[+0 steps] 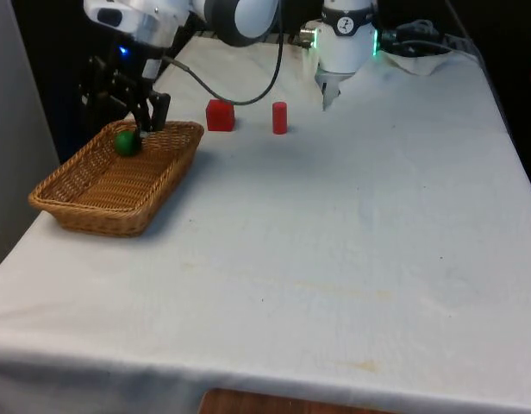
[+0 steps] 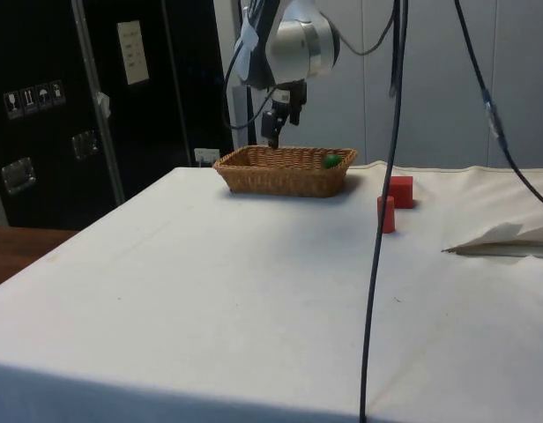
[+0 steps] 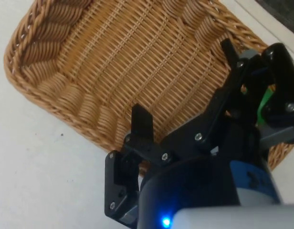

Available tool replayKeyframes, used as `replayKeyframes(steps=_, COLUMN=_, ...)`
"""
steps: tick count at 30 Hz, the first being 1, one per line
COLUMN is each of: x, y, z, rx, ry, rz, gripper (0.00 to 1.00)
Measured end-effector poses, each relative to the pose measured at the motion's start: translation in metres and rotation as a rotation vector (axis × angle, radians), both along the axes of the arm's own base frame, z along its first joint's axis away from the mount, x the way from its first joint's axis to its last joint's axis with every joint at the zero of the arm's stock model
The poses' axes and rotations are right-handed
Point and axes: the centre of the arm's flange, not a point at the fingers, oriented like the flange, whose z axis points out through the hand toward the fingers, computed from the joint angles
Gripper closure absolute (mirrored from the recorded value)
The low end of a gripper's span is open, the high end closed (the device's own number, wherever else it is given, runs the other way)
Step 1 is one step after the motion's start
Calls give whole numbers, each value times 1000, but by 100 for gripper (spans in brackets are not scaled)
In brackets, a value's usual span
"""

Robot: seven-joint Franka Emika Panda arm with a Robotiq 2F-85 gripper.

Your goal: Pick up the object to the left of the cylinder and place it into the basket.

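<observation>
Front view puts the black two-finger gripper (image 1: 143, 121) over the far end of the shallow woven wicker basket (image 1: 93, 203), which sits at the front view's left on the white-clothed worktop (image 1: 334, 259). A small green ball-shaped object (image 1: 126, 142) lies inside the basket at that same far end, just beside the fingertips and apparently resting on the weave against the rim rather than being carried. From the side view the gripper (image 2: 273, 132) hangs just above the basket (image 2: 254, 176), and the green object (image 2: 331, 160) shows low within it, clear of the fingers, so it looks released. In the wrist view the jaws stand spread wide with open wicker between them and nothing gripped; a sliver of green (image 3: 265, 101) peeks out behind one finger. Outside the basket, a red cube (image 1: 220, 115) and a red upright cylinder (image 1: 279, 118) stand near each other on the cloth, the cube on the cylinder's left as the front view has it and between the cylinder and the basket. That raises a doubt: going by the front view, the thing left of the cylinder is the cube, and it is still on the worktop, untouched, while the green object is what lies in the basket. If the green object was the intended one, the placing seems done and only a withdrawal remains; if the cube was meant, the pick and the placing are both still to do.
</observation>
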Motion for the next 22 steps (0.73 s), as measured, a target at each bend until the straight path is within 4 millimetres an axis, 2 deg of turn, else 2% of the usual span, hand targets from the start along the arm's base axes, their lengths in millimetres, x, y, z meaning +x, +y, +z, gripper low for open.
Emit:
replayKeyframes(steps=8, x=-2, y=13, z=25, rx=13, ry=-36, rz=15, gripper=0)
replayKeyframes(steps=13, x=-1, y=20, z=32, rx=23, ry=-50, rz=23, gripper=0)
replayKeyframes(steps=22, x=7, y=48, z=37, rx=37, ry=-75, rz=43, gripper=0)
